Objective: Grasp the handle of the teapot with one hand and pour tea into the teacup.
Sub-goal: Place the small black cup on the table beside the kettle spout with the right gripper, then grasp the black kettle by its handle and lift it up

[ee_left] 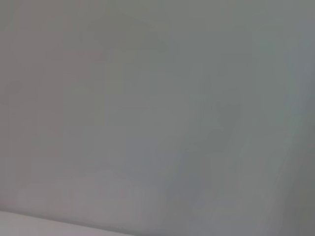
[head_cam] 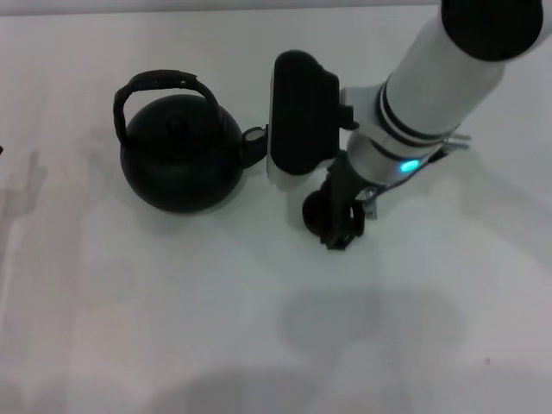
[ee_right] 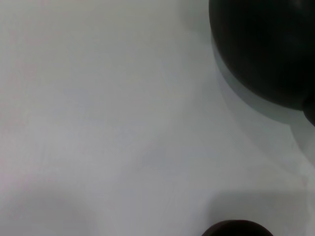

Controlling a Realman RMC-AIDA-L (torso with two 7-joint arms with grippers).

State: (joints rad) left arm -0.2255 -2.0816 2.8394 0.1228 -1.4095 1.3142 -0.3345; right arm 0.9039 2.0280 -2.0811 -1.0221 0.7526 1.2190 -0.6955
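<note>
The black round teapot (head_cam: 181,159) stands on the white table, left of centre in the head view, its arched handle (head_cam: 164,84) upright and its short spout (head_cam: 253,141) pointing right. The small black teacup (head_cam: 312,212) sits to the right of the spout, partly hidden by my right gripper (head_cam: 339,231), which hangs low right beside it. The right wrist view shows the teapot's body (ee_right: 266,49) and the teacup's rim (ee_right: 236,229) at the picture's edge. My left gripper is out of view.
The white table (head_cam: 172,310) stretches wide in front and to the left. My right arm (head_cam: 440,78) comes in from the back right. The left wrist view shows only a plain pale surface (ee_left: 157,118).
</note>
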